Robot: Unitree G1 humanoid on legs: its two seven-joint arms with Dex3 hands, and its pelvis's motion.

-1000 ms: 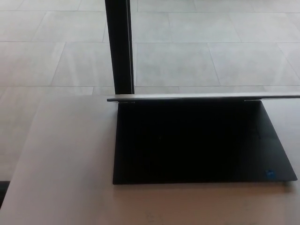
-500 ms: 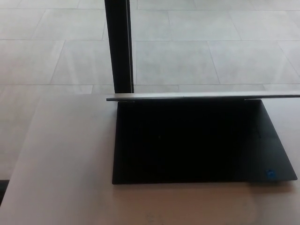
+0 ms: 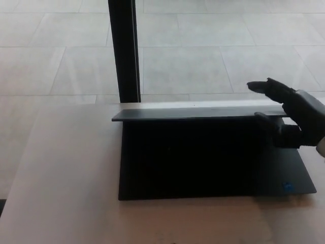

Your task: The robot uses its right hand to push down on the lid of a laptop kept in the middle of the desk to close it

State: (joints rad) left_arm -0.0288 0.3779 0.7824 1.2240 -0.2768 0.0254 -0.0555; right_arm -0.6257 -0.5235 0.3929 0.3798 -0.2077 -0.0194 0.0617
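A black laptop [image 3: 203,168] lies open on the pale desk [image 3: 66,183], with its base toward me. Its lid [image 3: 193,113] is seen nearly edge-on, tilted toward me so a narrow strip of its back shows. My right hand [image 3: 289,113] has come in from the right edge. It hovers at the lid's right end with fingers apart, one finger [image 3: 264,86] reaching over and behind the top edge and the thumb in front. I cannot tell whether it touches the lid. The left hand is out of the picture.
A black vertical post [image 3: 123,51] stands just behind the desk's far edge, left of the laptop's middle. Beyond it is a pale tiled floor [image 3: 213,46]. A small blue sticker [image 3: 287,186] marks the laptop base's front right corner.
My right hand has entered from the right and reached the lid's right end. The lid now tilts more toward me. The whole picture has shifted slightly to the left.
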